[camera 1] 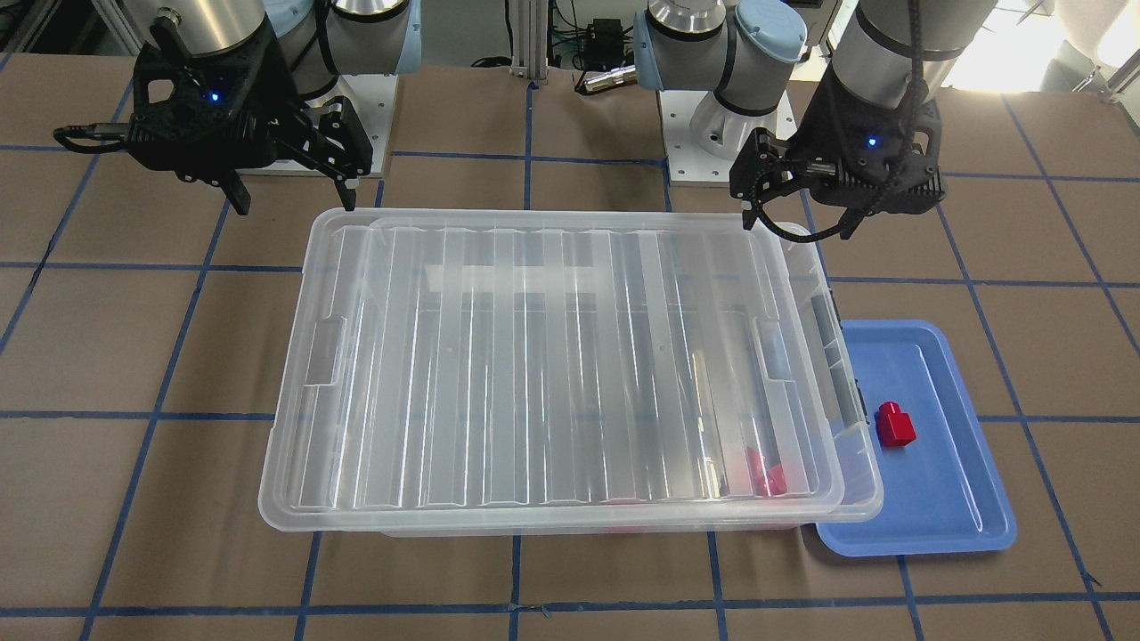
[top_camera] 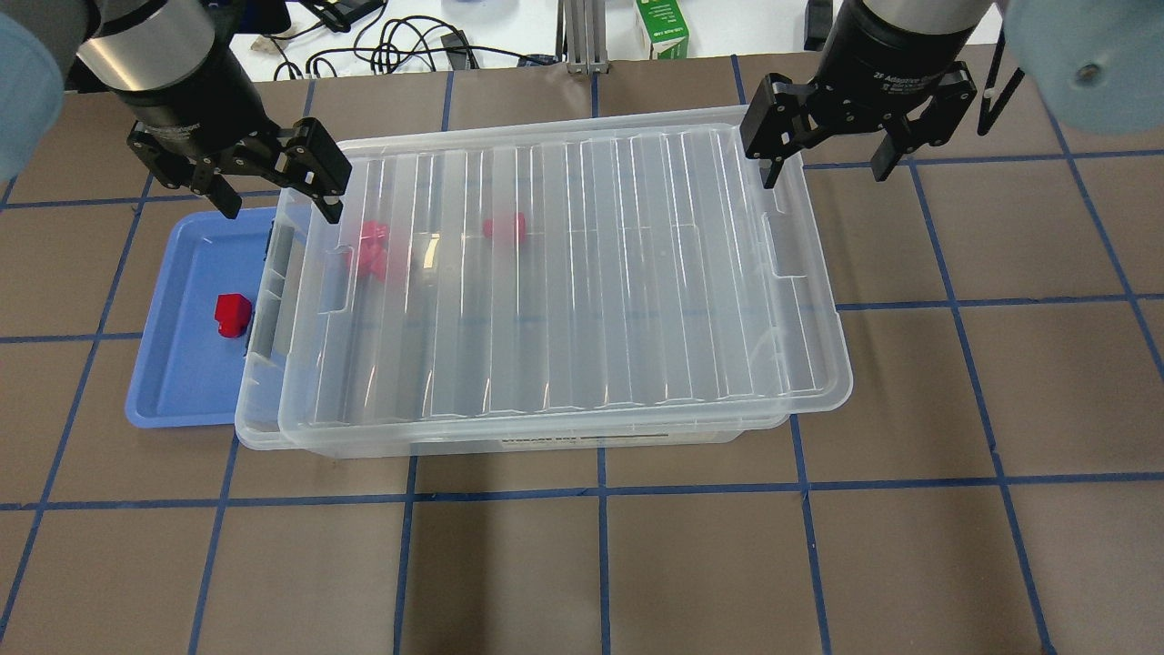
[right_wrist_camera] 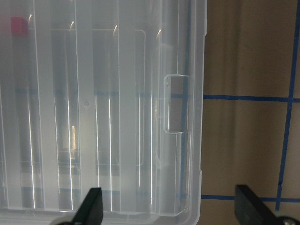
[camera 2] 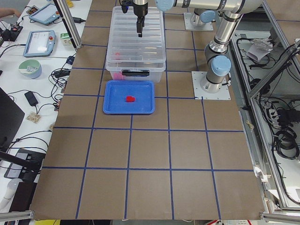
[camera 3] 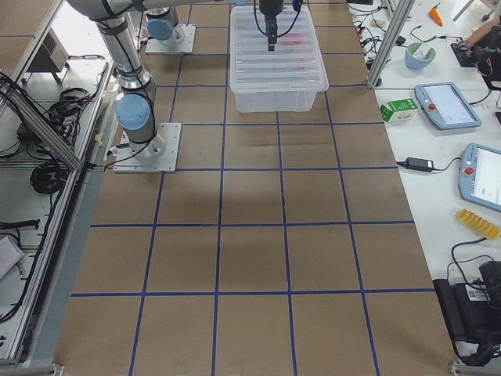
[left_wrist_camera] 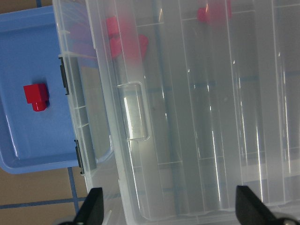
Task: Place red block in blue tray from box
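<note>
From across the counter, the red block (camera 1: 894, 425) lies flat in the blue tray (camera 1: 944, 499), a little toward 9 o'clock of the tray's middle. It is glossy, with a squarish body and a narrower stub pointing to 12 o'clock. The tray sits at 4 o'clock of the clear box (camera 1: 844, 374), partly tucked under its rim. The ribbed lid (camera 1: 534, 356) rests on top, slid slightly off square. The left hand (camera 1: 797, 209) hangs at 1 o'clock of the box and the right hand (camera 1: 294, 198) at 11 o'clock. Both are spread wide and empty.

From overhead, the tray is at 9 o'clock of the box, with the block near the box wall. Other red blocks (top_camera: 370, 248) show blurred through the lid near 10 o'clock. Each hand hovers over one end of the lid.

The left side camera shows the block alone in the tray. The right side camera shows only the box; the tray is hidden behind it.

The left wrist camera has the block at 9 o'clock, its stub toward 6 o'clock, with both fingertips wide apart. The right wrist camera shows a lid handle recess between widely parted fingertips.

My reading is that the placing is done and the lid is back on. The next move likely calls for squaring the lid or lifting both arms clear.
</note>
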Motion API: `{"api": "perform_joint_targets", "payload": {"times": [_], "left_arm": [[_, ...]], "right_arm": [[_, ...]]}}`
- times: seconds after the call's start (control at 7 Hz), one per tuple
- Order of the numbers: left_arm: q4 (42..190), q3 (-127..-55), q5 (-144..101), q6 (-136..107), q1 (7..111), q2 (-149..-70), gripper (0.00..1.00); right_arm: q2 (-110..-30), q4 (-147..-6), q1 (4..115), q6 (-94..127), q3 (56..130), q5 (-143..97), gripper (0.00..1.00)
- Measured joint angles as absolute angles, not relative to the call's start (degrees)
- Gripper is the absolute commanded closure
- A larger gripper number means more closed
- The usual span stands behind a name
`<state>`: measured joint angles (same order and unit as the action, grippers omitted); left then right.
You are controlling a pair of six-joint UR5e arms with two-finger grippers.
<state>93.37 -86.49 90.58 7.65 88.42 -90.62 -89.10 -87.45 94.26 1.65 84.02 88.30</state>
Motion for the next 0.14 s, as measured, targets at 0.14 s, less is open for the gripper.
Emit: {"api": "perform_joint_targets", "payload": {"times": [0.14], "left_arm": [[93.4, -86.5, 90.5, 7.6, 88.4, -90.6, 0.0]], "right_arm": [[-89.1, -87.4, 94.2, 1.6, 84.0, 88.4, 0.0]]}}
